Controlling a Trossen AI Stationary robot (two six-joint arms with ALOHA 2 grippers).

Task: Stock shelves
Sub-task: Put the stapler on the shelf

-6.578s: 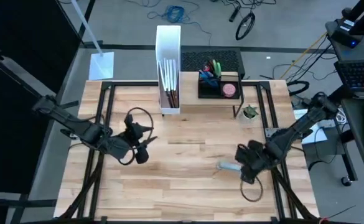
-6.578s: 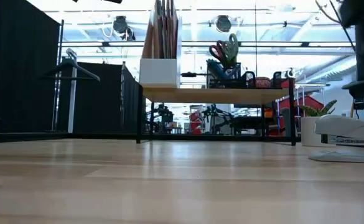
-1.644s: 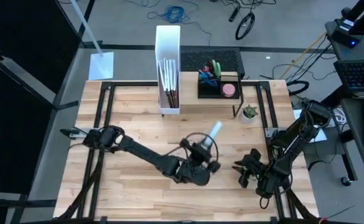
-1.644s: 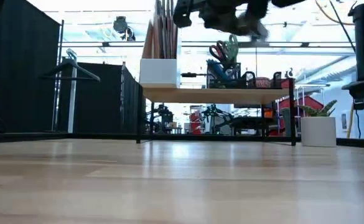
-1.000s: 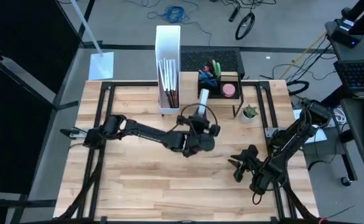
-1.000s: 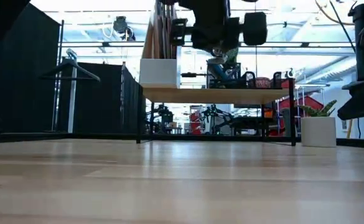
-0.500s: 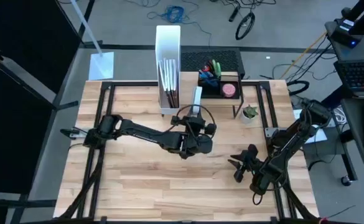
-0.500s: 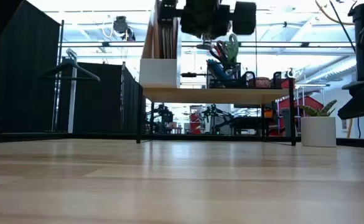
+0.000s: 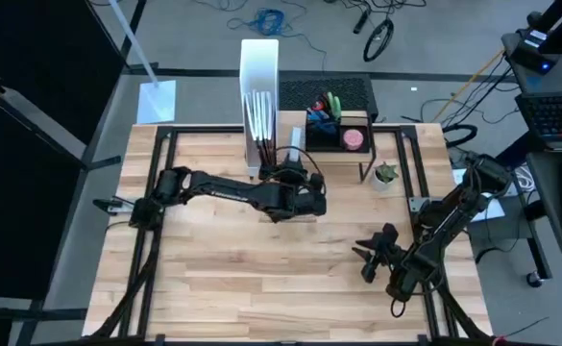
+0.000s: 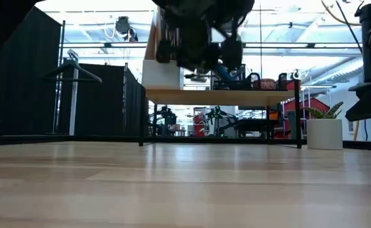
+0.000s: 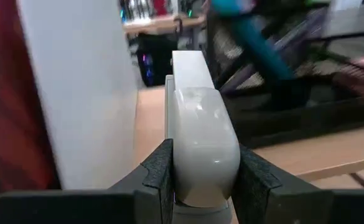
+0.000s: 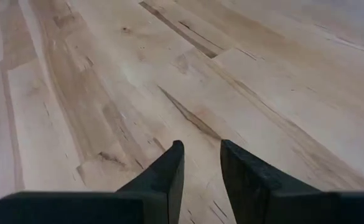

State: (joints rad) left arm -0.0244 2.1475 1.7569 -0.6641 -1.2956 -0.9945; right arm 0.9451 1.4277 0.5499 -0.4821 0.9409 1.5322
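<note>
Stapler (image 11: 201, 137) tight in our left gripper (image 11: 200, 180) over the shelves (image 11: 300, 152), our right gripper (image 12: 200, 165) narrow above the bench (image 12: 107, 93).

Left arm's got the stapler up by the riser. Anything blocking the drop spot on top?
Nothing visible blocks it. The left gripper is shut on the stapler, which points at a bare strip of the shelf. That strip is narrow: the white file box stands on one side, the black organizer on the other.
</note>
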